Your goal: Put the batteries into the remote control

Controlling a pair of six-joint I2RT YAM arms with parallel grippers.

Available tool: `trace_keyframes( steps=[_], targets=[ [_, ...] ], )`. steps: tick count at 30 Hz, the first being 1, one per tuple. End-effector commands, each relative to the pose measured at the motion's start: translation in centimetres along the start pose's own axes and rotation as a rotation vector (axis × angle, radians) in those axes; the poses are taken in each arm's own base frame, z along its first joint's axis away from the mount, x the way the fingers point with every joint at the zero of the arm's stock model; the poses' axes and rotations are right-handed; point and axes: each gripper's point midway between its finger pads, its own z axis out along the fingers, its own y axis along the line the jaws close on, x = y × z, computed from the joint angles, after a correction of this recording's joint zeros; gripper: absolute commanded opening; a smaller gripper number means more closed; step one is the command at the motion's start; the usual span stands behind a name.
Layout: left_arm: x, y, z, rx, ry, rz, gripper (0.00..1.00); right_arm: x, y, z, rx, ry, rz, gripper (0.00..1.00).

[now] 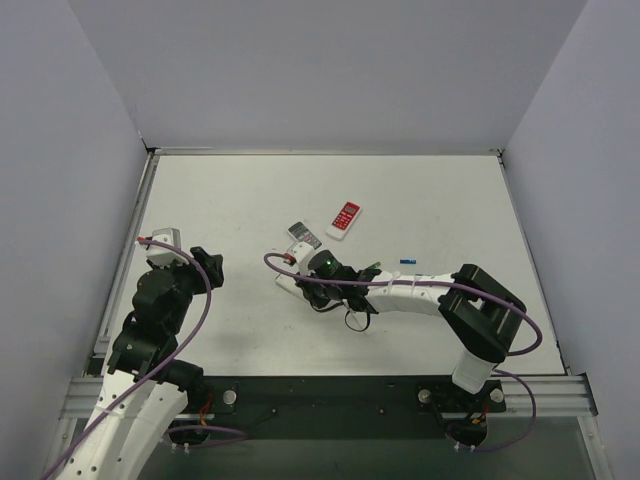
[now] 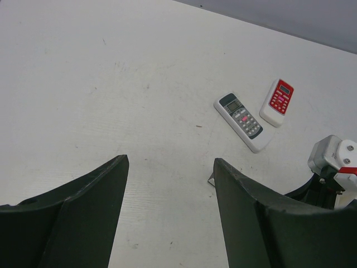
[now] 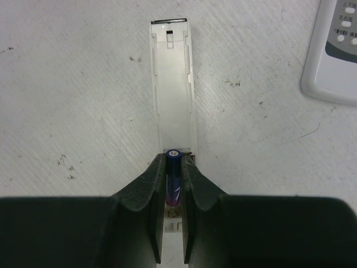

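My right gripper (image 3: 172,159) is shut on a blue battery (image 3: 172,174) and holds it over the lower end of a white remote (image 3: 173,84). This remote lies back up with its cover off; a spring contact shows just below the battery. In the top view the right gripper (image 1: 312,285) is at the table's middle, over that remote (image 1: 287,282). Another blue battery (image 1: 407,262) lies on the table to the right. My left gripper (image 2: 170,159) is open and empty, off to the left in the top view (image 1: 207,268).
A white remote with a grey face (image 1: 304,235) and a red-faced remote (image 1: 344,219) lie just behind the right gripper; both show in the left wrist view (image 2: 242,120) (image 2: 278,101). The grey-faced remote's edge shows in the right wrist view (image 3: 334,50). Walls enclose the table.
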Motion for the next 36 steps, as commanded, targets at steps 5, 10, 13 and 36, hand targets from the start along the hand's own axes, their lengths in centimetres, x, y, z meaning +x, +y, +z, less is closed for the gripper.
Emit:
trace_keyframes(
  steps=[5, 10, 13, 36],
  targets=[
    [-0.9, -0.5, 0.2, 0.021, -0.037, -0.019, 0.73, 0.5, 0.4, -0.8, -0.012, 0.003, 0.014, 0.07],
    [-0.9, -0.5, 0.2, 0.023, -0.033, -0.018, 0.73, 0.2, 0.2, -1.4, -0.004, -0.006, 0.016, 0.22],
    [-0.9, -0.5, 0.2, 0.022, -0.034, -0.017, 0.73, 0.4, 0.1, -1.6, 0.003, -0.005, 0.016, 0.24],
    [1.4, -1.3, 1.4, 0.048, 0.068, -0.061, 0.73, -3.6, 0.6, -3.3, 0.008, 0.104, 0.084, 0.21]
  ],
)
